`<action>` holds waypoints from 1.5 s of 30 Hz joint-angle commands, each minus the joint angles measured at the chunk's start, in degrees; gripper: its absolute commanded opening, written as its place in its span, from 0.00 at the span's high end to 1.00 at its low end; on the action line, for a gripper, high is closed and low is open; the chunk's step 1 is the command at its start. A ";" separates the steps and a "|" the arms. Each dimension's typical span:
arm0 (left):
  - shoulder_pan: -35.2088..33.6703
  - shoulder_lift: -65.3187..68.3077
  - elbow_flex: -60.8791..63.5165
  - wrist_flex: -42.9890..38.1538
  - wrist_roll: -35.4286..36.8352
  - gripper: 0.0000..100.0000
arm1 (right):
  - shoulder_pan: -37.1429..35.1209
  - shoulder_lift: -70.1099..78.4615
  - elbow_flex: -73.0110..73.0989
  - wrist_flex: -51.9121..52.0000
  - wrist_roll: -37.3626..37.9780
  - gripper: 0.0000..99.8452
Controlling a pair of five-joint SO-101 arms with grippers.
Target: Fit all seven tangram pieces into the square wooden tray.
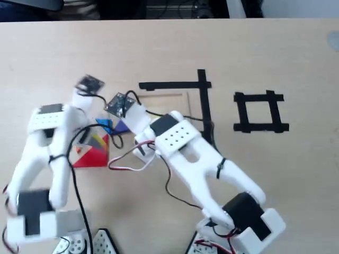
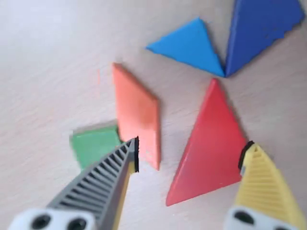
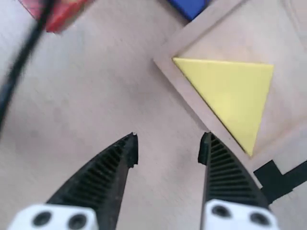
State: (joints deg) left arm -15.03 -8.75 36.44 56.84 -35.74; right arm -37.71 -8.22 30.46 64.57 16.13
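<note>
While the left gripper (image 2: 191, 148) hangs with its jaws spread wide, a green piece (image 2: 93, 146) lies just outside the grey jaw. An orange piece (image 2: 136, 115) lies at that jaw's tip, and a red triangle (image 2: 211, 143) fills the gap between the jaws. Ahead of them, a light blue triangle (image 2: 187, 45) and a dark blue triangle (image 2: 259, 33) meet at their tips. The right gripper (image 3: 169, 141) is spread too, over the table (image 3: 96, 96). Just ahead of its jaws sits the wooden tray (image 3: 192, 96), with a yellow triangle (image 3: 230, 91) along one whole side.
</note>
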 commanded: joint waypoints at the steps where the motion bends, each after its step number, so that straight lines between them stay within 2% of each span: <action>1: -6.29 -11.69 -2.77 3.43 3.16 0.65 | -0.62 0.40 -5.41 0.35 1.85 0.77; 5: -15.34 -22.07 0.84 6.86 2.64 0.65 | -2.29 4.88 -11.30 0.62 1.85 0.77; 8: -19.03 -27.60 7.52 6.51 -1.76 0.65 | -5.71 10.42 -15.34 0.35 0.70 0.77; 12: -23.43 -32.18 17.54 0.88 -3.78 0.65 | -10.29 18.07 -23.08 0.62 0.44 0.77; 16: -31.25 -33.14 24.22 -5.36 -3.78 0.65 | -11.60 24.57 -29.14 0.35 0.62 0.77; 23: -44.79 -33.14 28.00 -7.91 -3.69 0.65 | -11.34 30.73 -37.76 0.62 -3.60 0.80; 31: -53.58 -33.05 30.02 -8.00 -3.69 0.65 | -17.76 33.98 -40.13 -2.73 -1.05 0.79; 34: -55.87 -33.05 32.40 -11.34 -5.36 0.65 | -18.20 36.62 -43.12 -2.81 -0.88 0.79; 37: -56.48 -33.05 34.33 -14.51 -6.15 0.65 | -17.41 40.66 -46.73 -1.32 -0.88 0.79; 45: -56.04 -33.05 34.86 -14.95 -6.15 0.65 | -17.14 50.95 -60.44 7.12 -0.97 0.79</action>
State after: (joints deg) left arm -70.86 -40.66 71.78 42.68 -41.54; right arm -55.38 41.36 -23.69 68.88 14.73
